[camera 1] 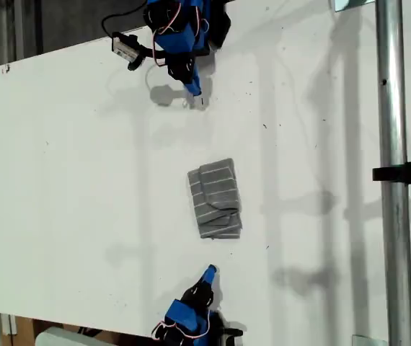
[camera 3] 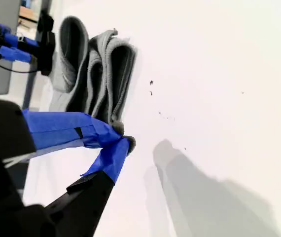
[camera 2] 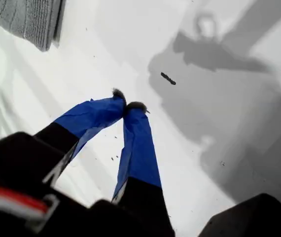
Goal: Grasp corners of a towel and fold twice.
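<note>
The towel [camera 1: 215, 198], grey with thin white stripes, lies folded into a small bundle in the middle of the white table [camera 1: 76, 187]. Its corners are folded in and I cannot pick them out. My first gripper [camera 1: 210, 271] is shut and empty near the exterior view's bottom edge, a short way from the towel [camera 2: 27, 17]; its blue fingertips meet [camera 2: 129, 105]. My second gripper [camera 1: 195, 91] is shut and empty at the exterior view's top, further from the towel. Its wrist view shows the gripper [camera 3: 123, 136] and the towel's layered edge [camera 3: 101, 74] beyond.
A vertical metal pole [camera 1: 393, 180] with a black clamp [camera 1: 407, 173] stands at the exterior view's right. The table's edges run along that view's top left and bottom left. The first arm [camera 3: 12, 39] shows beyond the towel in the second wrist view.
</note>
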